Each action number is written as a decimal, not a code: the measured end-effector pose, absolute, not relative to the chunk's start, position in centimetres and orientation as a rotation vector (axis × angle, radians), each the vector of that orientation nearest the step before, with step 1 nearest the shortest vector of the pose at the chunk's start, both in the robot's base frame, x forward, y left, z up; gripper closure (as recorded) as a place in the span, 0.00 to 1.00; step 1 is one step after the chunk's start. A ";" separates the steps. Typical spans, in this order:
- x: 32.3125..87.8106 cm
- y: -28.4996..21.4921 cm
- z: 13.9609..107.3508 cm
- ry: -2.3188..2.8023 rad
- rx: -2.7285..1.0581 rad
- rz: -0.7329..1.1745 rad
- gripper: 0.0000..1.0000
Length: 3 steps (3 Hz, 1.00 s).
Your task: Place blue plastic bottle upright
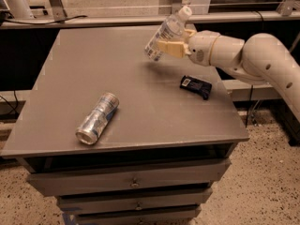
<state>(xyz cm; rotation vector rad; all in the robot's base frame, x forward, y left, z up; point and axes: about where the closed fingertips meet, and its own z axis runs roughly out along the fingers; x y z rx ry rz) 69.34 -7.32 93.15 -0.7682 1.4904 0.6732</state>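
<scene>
The blue plastic bottle (166,35) is a clear bottle with a white cap and a white label. It is held tilted above the far right part of the grey table (84,64), cap up and to the right, bottom down and to the left. My gripper (169,47) comes in from the right on a white arm and is shut on the bottle around its middle. The bottle is lifted off the table top.
A crushed silver-blue can (97,118) lies on its side at the front left of the table. A flat dark-blue packet (196,86) lies at the right, under the arm. Drawers sit below the table front. A rail runs behind the table.
</scene>
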 end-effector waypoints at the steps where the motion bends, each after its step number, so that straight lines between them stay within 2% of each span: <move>1: 69.6 -8.1 94.3 1.558 -0.846 0.675 1.00; 3: 69.5 -8.2 93.5 1.730 -1.047 0.643 1.00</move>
